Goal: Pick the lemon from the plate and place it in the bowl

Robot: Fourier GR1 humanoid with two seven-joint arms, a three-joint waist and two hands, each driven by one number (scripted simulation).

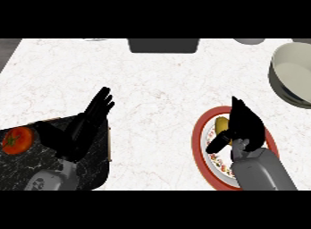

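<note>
A yellow lemon [221,124] lies on a red-rimmed plate [200,134] at the lower right of the counter. My right hand [242,125] is over the plate, fingers curving down beside and over the lemon, thumb pointing lower left, so most of the fruit is hidden. I cannot see whether the hand is touching the lemon. A large pale bowl [302,76] stands at the far right, beyond the plate. My left hand [86,125] rests open at the left, fingers straight and pointing up-right, holding nothing.
A black marbled board [26,165] lies at the lower left with a red tomato [17,139] on it. A dark grey box [163,45] sits at the counter's back edge, and a small pale object [250,41] at the back right.
</note>
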